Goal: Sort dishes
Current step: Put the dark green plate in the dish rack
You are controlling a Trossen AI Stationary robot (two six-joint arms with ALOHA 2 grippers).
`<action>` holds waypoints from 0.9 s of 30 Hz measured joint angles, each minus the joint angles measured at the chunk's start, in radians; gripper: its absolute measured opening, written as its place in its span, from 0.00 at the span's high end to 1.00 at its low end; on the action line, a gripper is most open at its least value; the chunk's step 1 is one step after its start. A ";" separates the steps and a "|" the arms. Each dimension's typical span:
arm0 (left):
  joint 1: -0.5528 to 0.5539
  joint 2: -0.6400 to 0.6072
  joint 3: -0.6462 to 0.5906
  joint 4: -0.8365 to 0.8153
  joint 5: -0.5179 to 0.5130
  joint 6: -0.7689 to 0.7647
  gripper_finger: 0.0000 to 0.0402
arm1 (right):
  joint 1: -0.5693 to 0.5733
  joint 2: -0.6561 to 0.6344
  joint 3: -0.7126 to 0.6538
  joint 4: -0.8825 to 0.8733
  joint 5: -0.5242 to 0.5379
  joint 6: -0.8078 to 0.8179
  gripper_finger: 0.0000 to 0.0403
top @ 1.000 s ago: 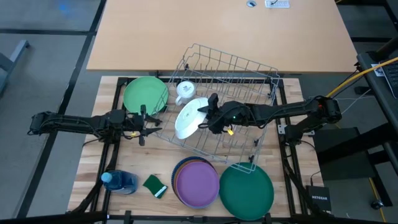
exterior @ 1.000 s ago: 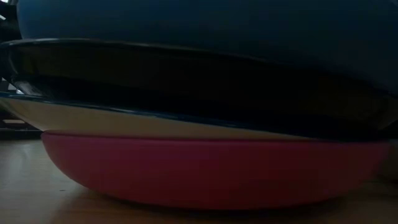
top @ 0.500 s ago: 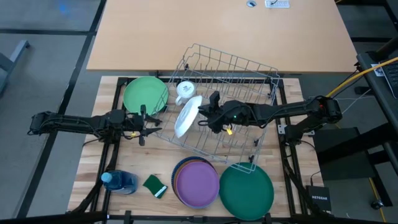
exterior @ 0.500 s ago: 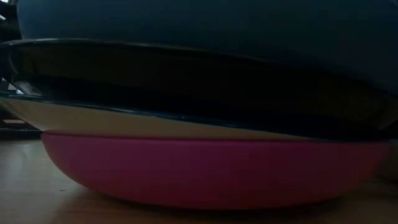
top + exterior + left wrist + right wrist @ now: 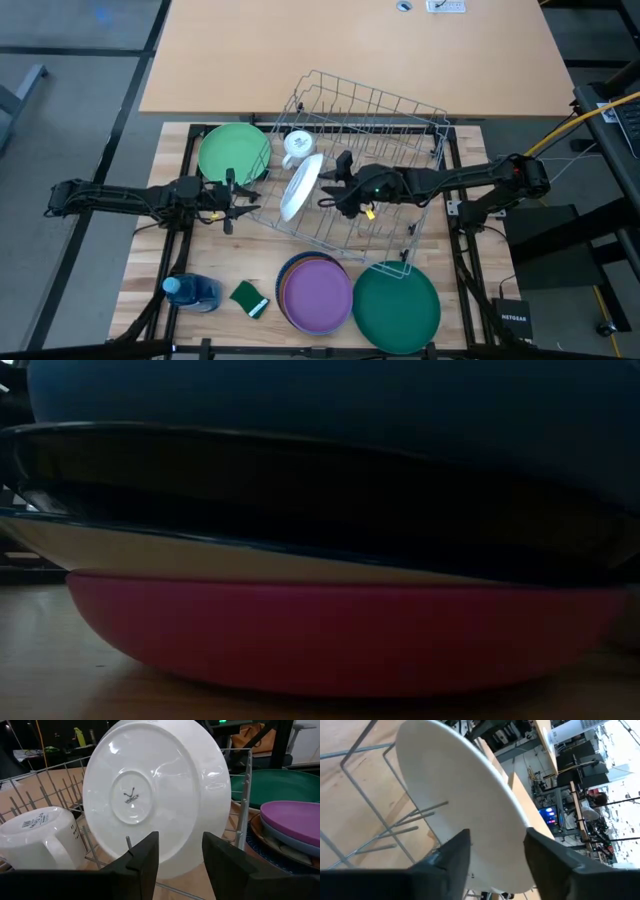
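Observation:
A white plate (image 5: pixel 301 186) stands nearly on edge in the wire rack (image 5: pixel 385 110), with its lower rim among the rack's tines (image 5: pixel 165 870). My right gripper (image 5: pixel 326 182) reaches over the rack from the right and is at the plate's right rim. My left gripper (image 5: pixel 243 196) is open and empty at the rack's left side, facing the plate's underside (image 5: pixel 150 795). A light green plate (image 5: pixel 234 152) lies at the far left. A stack of plates with a purple one on top (image 5: pixel 317 292) and a dark green plate (image 5: pixel 396 305) lie near the front edge. My right gripper has opened and let go of the white plate, with both fingers just off the plate's face. The fingers come level from the table's right. The plate stands steeply tilted with its lower rim in the rack.
A white mug (image 5: pixel 297 146) lies in the rack beside the plate. A blue bottle (image 5: pixel 192 292) and a green sponge (image 5: pixel 250 298) are at the front left. The low view is filled by the stacked plates (image 5: pixel 340 635).
The white plate has tipped up from a slanting, flatter pose to nearly on edge. Its lower rim has stayed in the rack. My right gripper has stayed at the plate's rim and moved slightly with it.

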 joint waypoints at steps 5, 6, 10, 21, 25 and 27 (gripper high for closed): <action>0.000 0.000 0.000 0.000 0.000 0.000 0.65 | 0.000 -0.001 -0.001 -0.005 0.071 0.045 0.36; 0.000 0.000 0.000 0.000 0.000 0.000 0.65 | 0.000 -0.005 -0.001 -0.004 0.086 0.054 0.33; 0.000 0.000 0.000 0.000 0.000 0.000 0.65 | 0.000 -0.022 -0.001 0.004 0.110 0.076 0.27; 0.000 0.000 0.000 0.001 0.000 0.000 0.65 | 0.064 -0.153 -0.002 -0.103 0.117 0.232 0.24; 0.000 0.000 0.000 0.001 -0.001 0.000 0.65 | 0.124 -0.211 -0.002 -0.159 0.117 0.254 0.24; 0.000 0.000 0.000 0.001 0.000 0.000 0.65 | 0.156 -0.233 -0.002 -0.173 0.120 0.292 0.24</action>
